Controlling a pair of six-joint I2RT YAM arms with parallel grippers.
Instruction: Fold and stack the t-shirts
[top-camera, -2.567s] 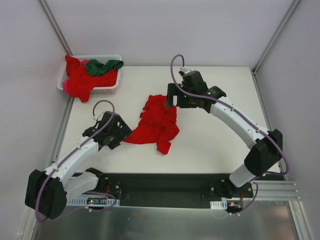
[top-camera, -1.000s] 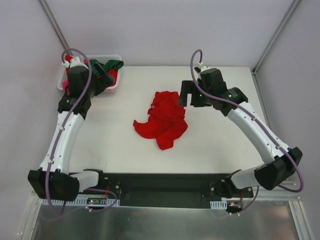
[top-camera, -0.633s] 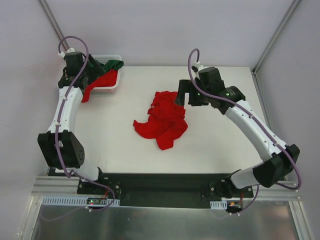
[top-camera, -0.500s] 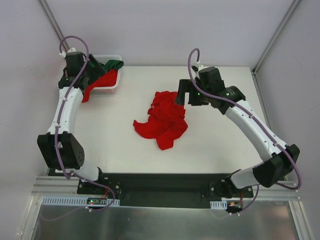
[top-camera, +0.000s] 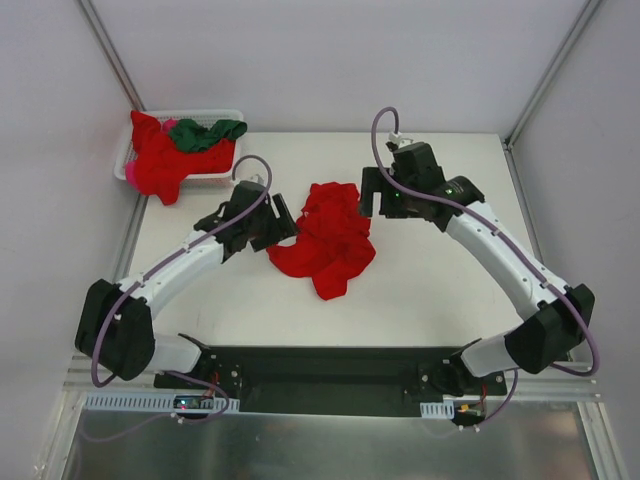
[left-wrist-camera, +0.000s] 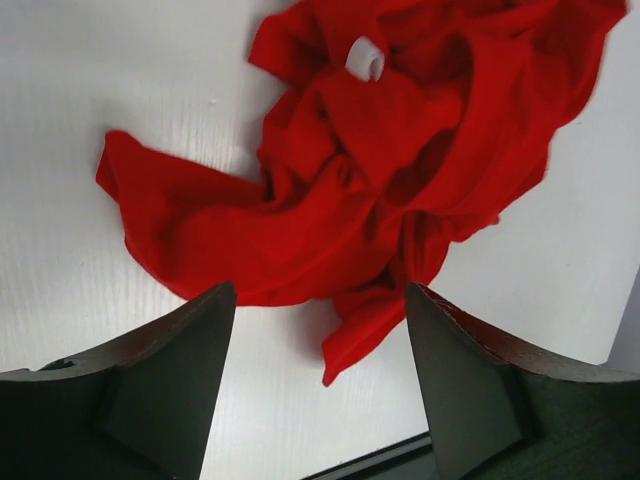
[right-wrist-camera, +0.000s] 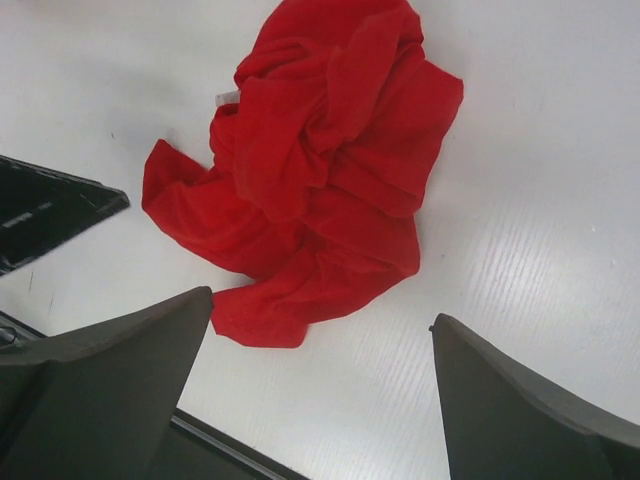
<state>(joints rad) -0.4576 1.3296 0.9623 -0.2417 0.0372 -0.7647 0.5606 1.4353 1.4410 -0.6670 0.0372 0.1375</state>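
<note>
Half a second ago it was over the basket (top-camera: 222, 172); the left pincer (top-camera: 284, 224) has now returned, jaws wide and empty, to the left edge of the crumpled red t-shirt (top-camera: 330, 240) lying mid-way across the surface (top-camera: 440, 290). The right pincer (top-camera: 368, 195), also wide and empty, stays at the garment's far-right edge. Judgement: no new shirt was fetched, so flattening this one comes next.

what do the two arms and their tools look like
The left arm and right arm have white links, black joints and a purple cable looping above each wrist. The left tool and right tool are black, with broad dark wedge-shaped fingers.
</note>
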